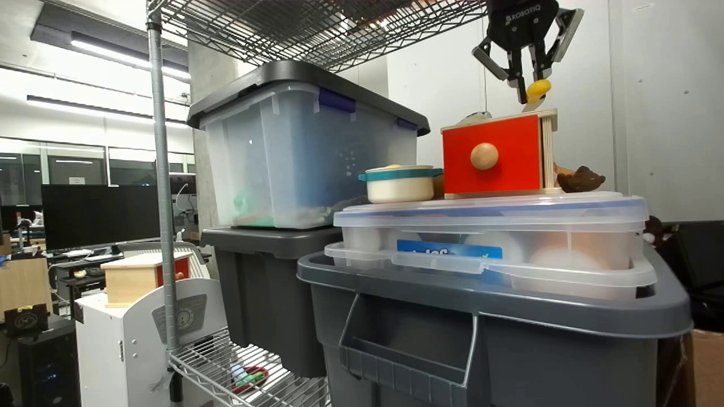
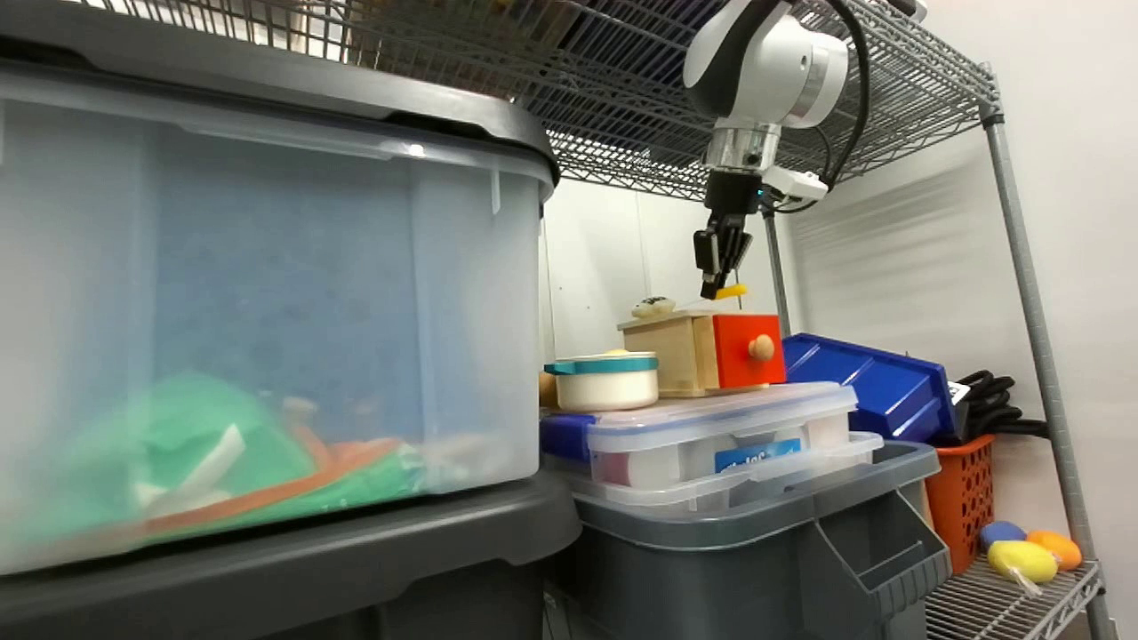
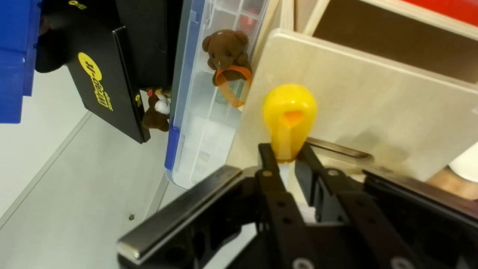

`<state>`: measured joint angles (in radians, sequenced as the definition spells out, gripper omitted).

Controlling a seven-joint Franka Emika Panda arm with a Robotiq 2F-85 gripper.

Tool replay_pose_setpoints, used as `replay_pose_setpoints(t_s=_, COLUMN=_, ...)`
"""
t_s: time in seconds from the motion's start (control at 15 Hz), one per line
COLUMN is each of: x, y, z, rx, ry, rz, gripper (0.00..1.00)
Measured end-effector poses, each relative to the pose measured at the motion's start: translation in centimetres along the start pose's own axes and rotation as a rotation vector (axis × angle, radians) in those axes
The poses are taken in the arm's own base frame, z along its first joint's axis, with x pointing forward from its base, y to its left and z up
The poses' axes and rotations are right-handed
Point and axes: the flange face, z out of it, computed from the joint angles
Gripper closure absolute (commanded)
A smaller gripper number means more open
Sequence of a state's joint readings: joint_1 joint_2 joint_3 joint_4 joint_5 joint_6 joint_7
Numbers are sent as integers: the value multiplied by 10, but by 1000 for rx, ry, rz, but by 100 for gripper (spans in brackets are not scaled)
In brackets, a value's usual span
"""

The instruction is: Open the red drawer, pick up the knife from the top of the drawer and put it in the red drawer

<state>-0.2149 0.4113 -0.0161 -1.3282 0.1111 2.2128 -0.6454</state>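
The knife [image 3: 289, 116] is a small yellow piece, with a pale blade below its handle. My gripper [image 3: 285, 151] is shut on it near the fingertips, above the pale tan top [image 3: 373, 97] of the box. Both exterior views show the knife [image 1: 538, 89] and gripper [image 2: 712, 288] over that box. Whether the blade touches the top, I cannot tell. The red drawer [image 1: 512, 164] has a round wooden knob [image 2: 761, 348]. It stands pulled out, and part of its bare brown inside [image 3: 396, 41] shows in the wrist view.
A clear lidded tub [image 1: 492, 226] carries the box, a cream and teal pot [image 2: 607, 382] and a brown bear [image 3: 226, 52]. A pale rounded object [image 2: 653, 308] lies on the box top. The wire shelf [image 1: 317, 28] hangs overhead, and a large storage tub [image 1: 317, 152] stands beside.
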Motion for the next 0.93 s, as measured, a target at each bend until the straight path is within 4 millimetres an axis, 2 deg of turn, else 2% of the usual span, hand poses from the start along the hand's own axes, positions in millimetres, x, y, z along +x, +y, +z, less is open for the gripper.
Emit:
replay_pose_setpoints(t_s=0.13, x=1, y=-2, z=-12, rx=5, ry=-1, rz=-2, gripper=95)
replay_pose_setpoints(t_s=0.93, x=-9, y=-8, z=-11, rx=35, ry=-42, rz=1, gripper=95)
